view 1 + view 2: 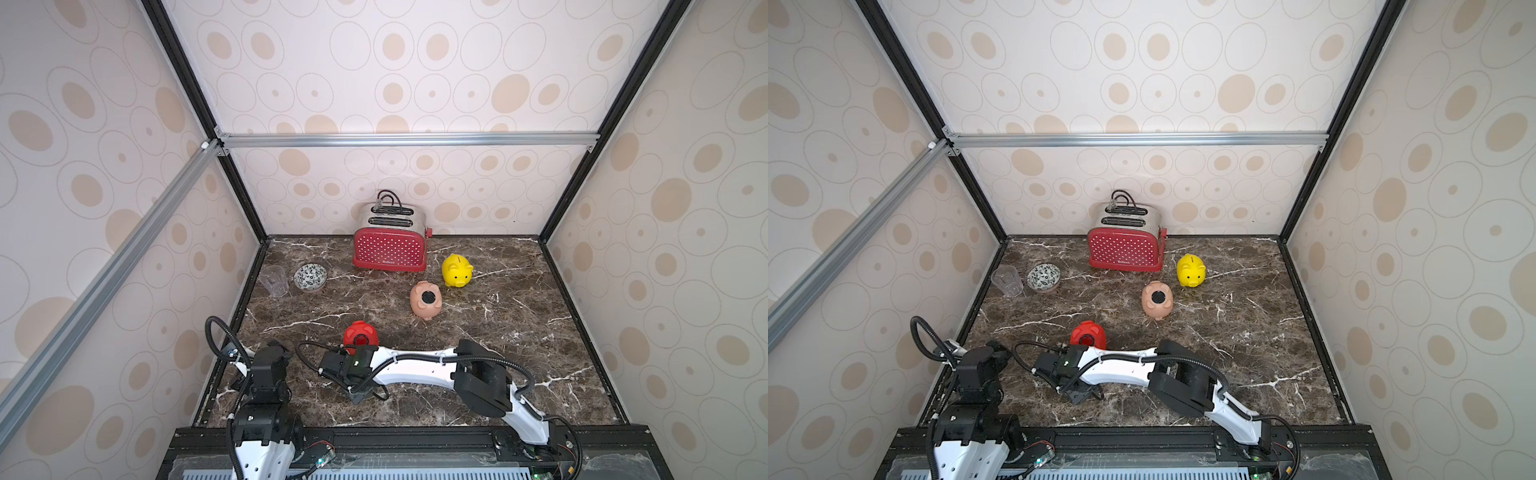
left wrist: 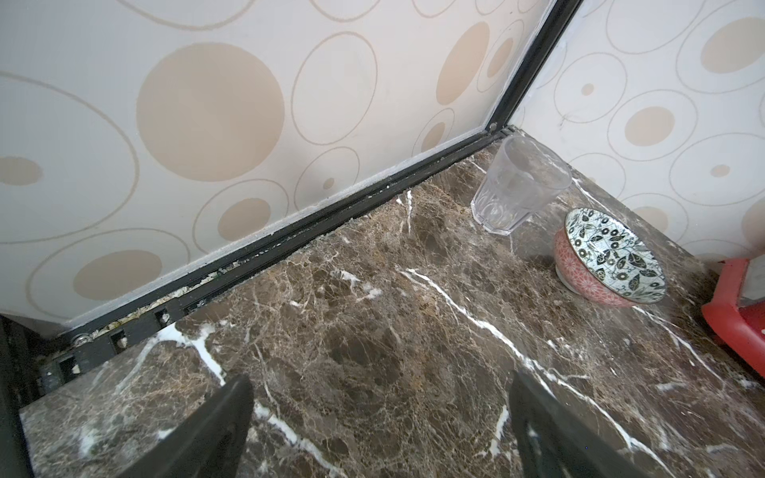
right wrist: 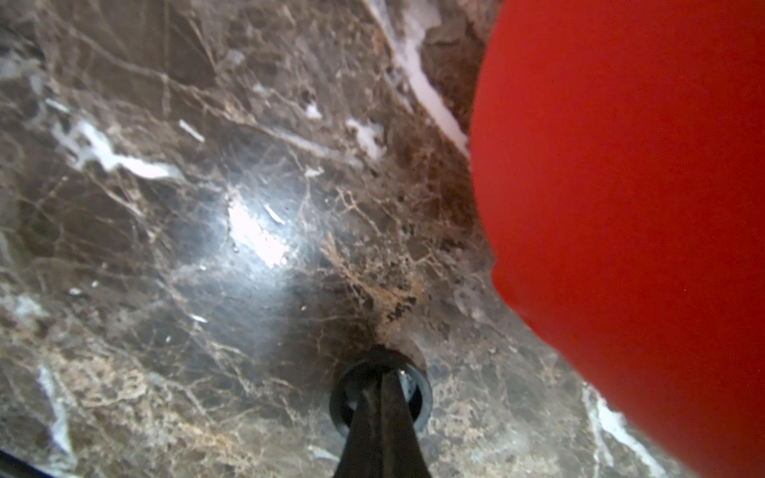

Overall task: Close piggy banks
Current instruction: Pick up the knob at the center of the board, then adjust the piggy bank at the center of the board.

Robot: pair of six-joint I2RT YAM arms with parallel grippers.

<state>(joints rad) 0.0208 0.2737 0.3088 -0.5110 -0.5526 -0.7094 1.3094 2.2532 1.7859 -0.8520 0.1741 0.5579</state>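
Brown marble tabletop (image 1: 519,332) spreads between dotted walls. My right gripper (image 3: 381,374) reaches low across it, jaws pressed together over a black round plug (image 3: 425,399) that lies on the marble just beside the red piggy bank (image 3: 621,207). Whether the plug is truly pinched I cannot tell. My left gripper (image 2: 381,418) hangs wide open above bare marble. Farther back, the peach-pink piggy bank (image 1: 425,300) lies belly up near the upright yellow piggy bank (image 1: 456,270).

On our marble table (image 1: 519,332): red pig (image 1: 360,336) just beside the right pincer (image 3: 383,376); farther off pink pig (image 1: 415,306), yellow pig (image 1: 456,271), toaster (image 1: 390,249), bowl (image 1: 310,277), glass (image 1: 274,280).
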